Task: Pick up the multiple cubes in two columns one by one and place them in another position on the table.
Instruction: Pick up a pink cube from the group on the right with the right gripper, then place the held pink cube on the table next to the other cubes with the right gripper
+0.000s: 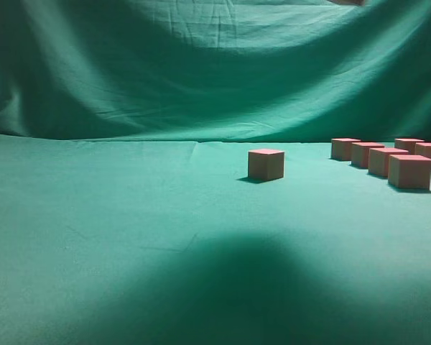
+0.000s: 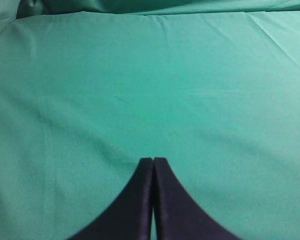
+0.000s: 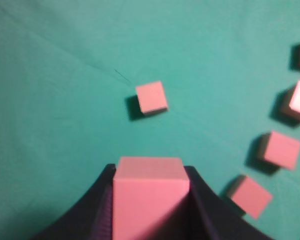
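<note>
Gripping a small matte reddish-pink solid cube [image 3: 149, 192] by opposite flat sides, your right gripper [image 3: 150, 200] holds it part-open; rigid, light, unlikely to slip; left gripper [image 2: 153, 165] closed, empty

The table [image 1: 129, 237] wears matt, slightly wrinkled green cloth, while the cubes [image 1: 266, 164] look smooth, matt and unmarked.

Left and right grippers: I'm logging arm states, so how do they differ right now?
The left gripper is shut and empty, its jaws pressed together; the right gripper is clamped on a pink cube. The left looks over bare table; the right hangs above the lone cube and others. Both have dark fingers.
</note>
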Controlling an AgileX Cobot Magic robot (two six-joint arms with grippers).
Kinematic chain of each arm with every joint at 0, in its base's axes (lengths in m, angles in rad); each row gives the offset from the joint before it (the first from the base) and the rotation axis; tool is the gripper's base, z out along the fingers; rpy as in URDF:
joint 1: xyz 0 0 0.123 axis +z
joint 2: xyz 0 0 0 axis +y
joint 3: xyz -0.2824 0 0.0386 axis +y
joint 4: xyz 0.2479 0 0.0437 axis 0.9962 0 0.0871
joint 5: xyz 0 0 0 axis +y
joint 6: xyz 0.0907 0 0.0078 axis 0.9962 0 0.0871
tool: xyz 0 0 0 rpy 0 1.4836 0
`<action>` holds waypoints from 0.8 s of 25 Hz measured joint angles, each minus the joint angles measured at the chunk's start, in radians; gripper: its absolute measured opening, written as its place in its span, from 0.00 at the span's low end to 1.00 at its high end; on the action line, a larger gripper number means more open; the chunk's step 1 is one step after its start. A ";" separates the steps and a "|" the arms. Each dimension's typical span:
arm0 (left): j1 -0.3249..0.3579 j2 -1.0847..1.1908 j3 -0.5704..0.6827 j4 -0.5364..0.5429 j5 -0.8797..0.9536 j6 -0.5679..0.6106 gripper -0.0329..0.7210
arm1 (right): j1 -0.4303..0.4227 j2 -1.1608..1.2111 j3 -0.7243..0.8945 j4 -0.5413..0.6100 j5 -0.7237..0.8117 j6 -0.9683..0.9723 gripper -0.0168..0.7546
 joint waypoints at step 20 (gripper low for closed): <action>0.000 0.000 0.000 0.000 0.000 0.000 0.04 | 0.211 0.653 -0.671 -0.095 0.194 -0.487 0.36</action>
